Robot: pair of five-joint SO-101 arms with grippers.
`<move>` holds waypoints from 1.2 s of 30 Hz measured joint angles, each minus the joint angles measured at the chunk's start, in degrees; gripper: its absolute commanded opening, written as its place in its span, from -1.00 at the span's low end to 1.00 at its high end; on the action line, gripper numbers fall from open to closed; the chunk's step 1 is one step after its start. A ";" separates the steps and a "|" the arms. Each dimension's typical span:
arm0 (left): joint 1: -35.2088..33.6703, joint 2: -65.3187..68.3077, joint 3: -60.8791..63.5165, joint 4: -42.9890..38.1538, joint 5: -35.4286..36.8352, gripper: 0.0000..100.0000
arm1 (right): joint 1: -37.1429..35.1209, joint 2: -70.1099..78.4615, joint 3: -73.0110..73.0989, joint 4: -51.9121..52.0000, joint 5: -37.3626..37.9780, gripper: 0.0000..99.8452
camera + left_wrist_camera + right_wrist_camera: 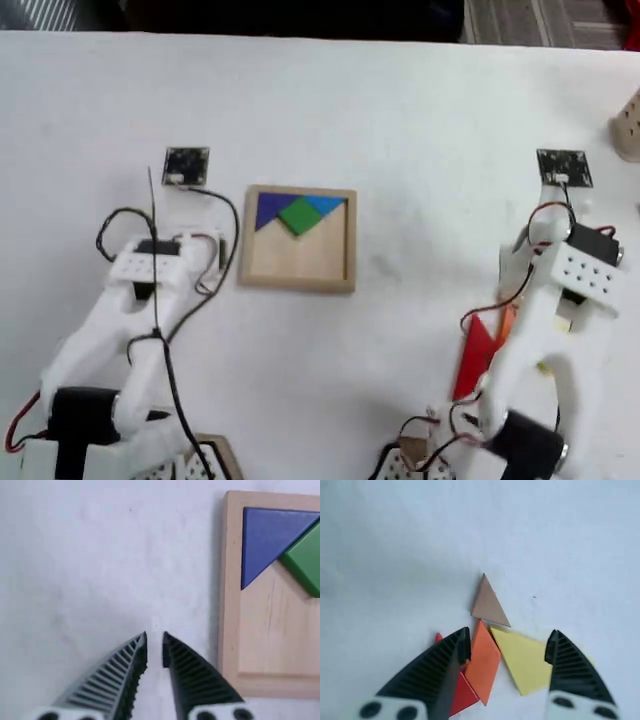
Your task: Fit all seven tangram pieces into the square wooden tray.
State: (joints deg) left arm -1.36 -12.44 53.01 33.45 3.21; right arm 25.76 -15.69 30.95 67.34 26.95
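On the white table (pixel 400 120), a square wooden tray (pixel 298 268) with 3 pieces packed along its far edge: dark blue triangle (pixel 267 210), green square (pixel 299 216), light blue triangle (pixel 326 204). Just beside the tray's outer rim, over bare table, the left gripper (pixel 154 639), fingers a narrow gap apart, holding nothing. Well apart to the right, the right gripper (pixel 509 645), fingers spread wide over 4 loose pieces clustered close together: tan triangle (pixel 487 602), orange parallelogram (pixel 486 662), yellow triangle (pixel 525 665), red triangle (pixel 462 695).
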 measured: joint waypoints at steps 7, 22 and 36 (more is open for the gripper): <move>-0.70 0.00 0.00 0.62 0.00 -0.45 | 4.04 14.86 -7.12 0.35 4.48 -0.51; -0.70 0.00 0.00 1.58 -0.09 -0.92 | 4.57 17.76 -12.84 6.07 6.15 -0.51; -0.70 0.00 0.00 1.58 -0.09 -0.92 | 3.69 17.76 -10.46 10.20 6.15 -0.88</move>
State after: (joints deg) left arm -2.07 -12.44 53.01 35.03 3.12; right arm 29.45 2.07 20.48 77.54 33.10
